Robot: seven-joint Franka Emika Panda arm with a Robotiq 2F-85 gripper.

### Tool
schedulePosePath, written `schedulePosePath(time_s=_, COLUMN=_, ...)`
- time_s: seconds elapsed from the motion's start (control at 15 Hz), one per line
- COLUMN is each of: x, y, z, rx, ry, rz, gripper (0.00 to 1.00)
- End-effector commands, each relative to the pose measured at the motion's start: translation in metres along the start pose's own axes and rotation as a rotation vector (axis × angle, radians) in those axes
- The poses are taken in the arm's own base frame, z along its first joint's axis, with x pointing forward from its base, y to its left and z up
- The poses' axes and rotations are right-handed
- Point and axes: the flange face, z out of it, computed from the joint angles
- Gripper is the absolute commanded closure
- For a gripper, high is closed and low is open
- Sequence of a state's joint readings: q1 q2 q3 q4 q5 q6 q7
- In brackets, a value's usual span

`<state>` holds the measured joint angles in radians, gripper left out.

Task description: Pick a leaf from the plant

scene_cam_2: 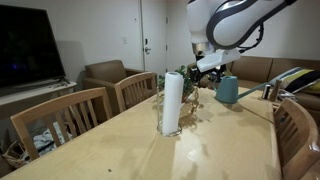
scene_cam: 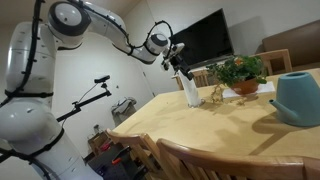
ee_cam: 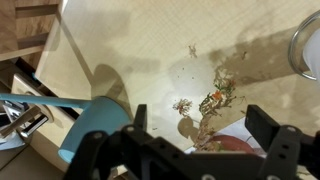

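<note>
The plant [scene_cam: 240,70] is a small bushy green houseplant in an orange-brown pot [scene_cam: 245,88] on the wooden table. In an exterior view it is mostly hidden behind the white cylinder [scene_cam_2: 172,102], with some leaves [scene_cam_2: 190,98] showing. My gripper [scene_cam: 179,66] hangs in the air above the table, near the cylinder and beside the plant; it also shows in an exterior view [scene_cam_2: 205,66]. In the wrist view my gripper [ee_cam: 200,135] is open and empty, a leafy sprig [ee_cam: 214,102] and the pot's rim [ee_cam: 236,148] between its fingers below.
A teal watering can [scene_cam: 298,97] [scene_cam_2: 227,90] [ee_cam: 92,125] stands next to the plant. The white cylinder [scene_cam: 190,92] [ee_cam: 308,45] stands upright on the table [scene_cam: 200,130]. Wooden chairs [scene_cam_2: 70,115] surround the table. A TV [scene_cam: 205,38] is against the wall.
</note>
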<state>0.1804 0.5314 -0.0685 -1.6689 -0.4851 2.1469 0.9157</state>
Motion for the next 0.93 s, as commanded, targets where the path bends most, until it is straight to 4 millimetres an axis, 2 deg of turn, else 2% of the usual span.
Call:
schedulePosePath(time_s=0.0, x=0.001, y=-0.014, z=0.009, rx=-0.026, ry=0.025, rz=0.011, gripper=0.00)
schedulePosePath(time_s=0.33, x=0.011, y=-0.026, z=0.027, rx=-0.077, ry=0.090, rz=0.012, gripper=0.00)
schedulePosePath(time_s=0.4, x=0.002, y=-0.019, z=0.024, rx=-0.064, ry=0.046, rz=0.002, gripper=0.00)
schedulePosePath(time_s=0.87, x=0.001, y=-0.021, z=0.029, rx=-0.071, ry=0.043, rz=-0.002, gripper=0.00)
